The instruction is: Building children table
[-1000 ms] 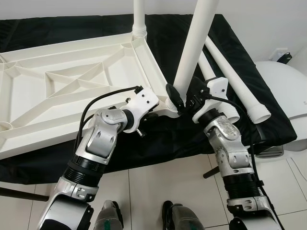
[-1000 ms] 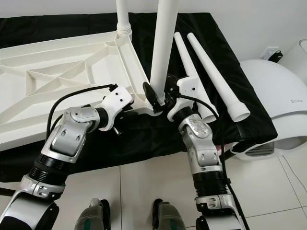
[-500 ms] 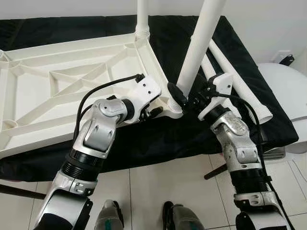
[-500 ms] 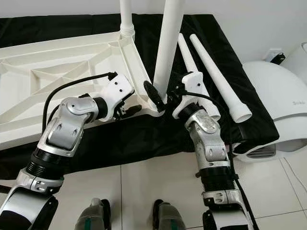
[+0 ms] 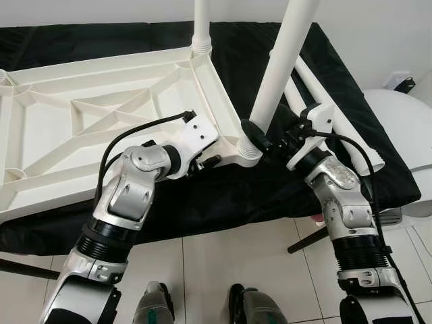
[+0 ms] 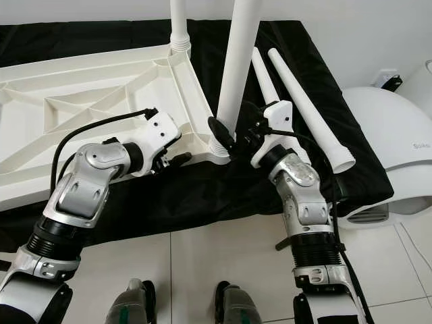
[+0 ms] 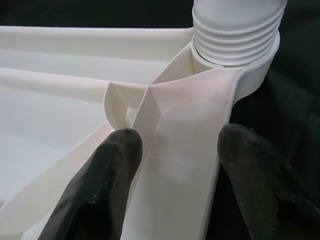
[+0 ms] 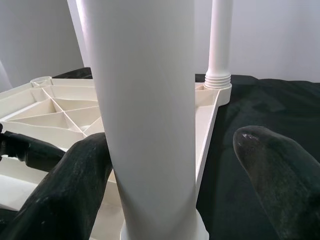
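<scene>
A white children's table top lies upside down on a black cloth. One white leg stands in its far corner socket. Another leg stands tilted in the near corner socket. My left gripper straddles the rim beside that socket, one finger inside the wall and one outside, spread wide open. My right gripper is open around the base of the near leg: one finger rests against it, the other stands off. Two loose legs lie on the cloth behind my right wrist.
A rounded white appliance stands right of the cloth. The near edge of the cloth hangs over a tiled floor, where my feet show. A dark rod lies by my right arm.
My left gripper has risen slightly at the table rim next to the near socket. My right arm has shifted slightly right, fingers still around the leg's base.
</scene>
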{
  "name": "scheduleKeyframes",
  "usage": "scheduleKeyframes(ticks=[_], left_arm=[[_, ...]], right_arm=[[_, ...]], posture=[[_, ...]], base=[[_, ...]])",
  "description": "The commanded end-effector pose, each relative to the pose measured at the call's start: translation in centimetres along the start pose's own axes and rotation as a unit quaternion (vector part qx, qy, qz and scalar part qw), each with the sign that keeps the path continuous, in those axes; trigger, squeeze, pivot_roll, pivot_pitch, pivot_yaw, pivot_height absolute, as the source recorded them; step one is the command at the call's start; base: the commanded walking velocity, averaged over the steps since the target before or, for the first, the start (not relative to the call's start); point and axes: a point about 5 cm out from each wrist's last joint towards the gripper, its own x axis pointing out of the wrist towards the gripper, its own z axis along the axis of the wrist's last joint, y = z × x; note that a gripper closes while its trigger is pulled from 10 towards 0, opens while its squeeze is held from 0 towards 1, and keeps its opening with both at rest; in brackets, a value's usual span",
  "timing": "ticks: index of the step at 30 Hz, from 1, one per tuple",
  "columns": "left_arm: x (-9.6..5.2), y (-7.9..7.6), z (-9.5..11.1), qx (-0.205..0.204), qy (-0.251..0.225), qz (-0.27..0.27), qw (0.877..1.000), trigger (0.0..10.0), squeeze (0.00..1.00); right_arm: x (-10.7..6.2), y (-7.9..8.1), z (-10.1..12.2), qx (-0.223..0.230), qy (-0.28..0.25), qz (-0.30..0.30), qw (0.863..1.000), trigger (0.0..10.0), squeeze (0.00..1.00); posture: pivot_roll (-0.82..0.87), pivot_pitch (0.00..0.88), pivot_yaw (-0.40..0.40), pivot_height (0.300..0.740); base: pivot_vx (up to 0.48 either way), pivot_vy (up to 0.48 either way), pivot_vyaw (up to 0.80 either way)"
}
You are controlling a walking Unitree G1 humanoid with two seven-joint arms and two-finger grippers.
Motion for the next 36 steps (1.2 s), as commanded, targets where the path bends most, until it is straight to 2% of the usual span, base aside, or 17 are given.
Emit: scheduleKeyframes(ticks=[1,9,18,23,30,31,34,36], left_arm=[[-0.1,0.0,0.2,0.007,-0.008,0.028,1.000,10.0,0.00],[-0.8,0.5,-0.1,-0.018,-0.016,0.057,0.998,10.0,0.00],[-1.7,1.2,-0.8,-0.021,-0.005,0.079,0.997,10.0,0.00],[-1.8,1.5,-1.0,-0.054,-0.009,0.115,0.992,10.0,0.00],[-1.9,1.6,-1.1,-0.077,-0.011,0.141,0.987,10.0,0.00],[-2.1,1.7,-1.3,-0.095,-0.017,0.165,0.982,10.0,0.00],[-2.1,1.8,-1.3,-0.101,-0.020,0.173,0.979,10.0,0.00],[-2.3,1.7,-1.5,-0.124,-0.031,0.186,0.974,10.0,0.00]], right_arm=[[-0.2,0.0,-0.3,0.005,0.002,0.004,1.000,10.0,0.00],[-0.3,0.1,-0.7,0.014,0.006,0.014,1.000,10.0,0.00],[-0.3,0.1,-1.1,0.020,0.010,0.023,0.999,10.0,0.00],[-0.6,0.6,-1.5,0.030,0.012,0.022,0.999,10.0,0.00],[-0.6,1.2,-1.9,0.039,0.012,0.021,0.999,10.0,0.00],[-0.6,1.7,-2.2,0.049,0.010,0.019,0.999,10.0,0.00],[-0.6,1.8,-2.2,0.052,0.009,0.017,0.998,10.0,0.00],[-0.5,2.1,-2.4,0.056,0.007,0.012,0.998,10.0,0.00]], posture=[[0.04,0.184,-0.027,0.740],[0.04,0.171,-0.030,0.740],[0.05,0.162,-0.036,0.740],[0.05,0.160,-0.037,0.740],[0.05,0.160,-0.036,0.740],[0.05,0.157,-0.036,0.740],[0.05,0.157,-0.036,0.740],[0.06,0.156,-0.037,0.740]], base=[[0.000,0.000,0.00],[0.000,0.000,0.00],[0.000,0.000,0.00],[0.000,0.000,0.00],[0.000,0.000,0.00],[0.000,0.000,0.00],[0.000,0.000,0.00],[0.000,0.000,0.00]])
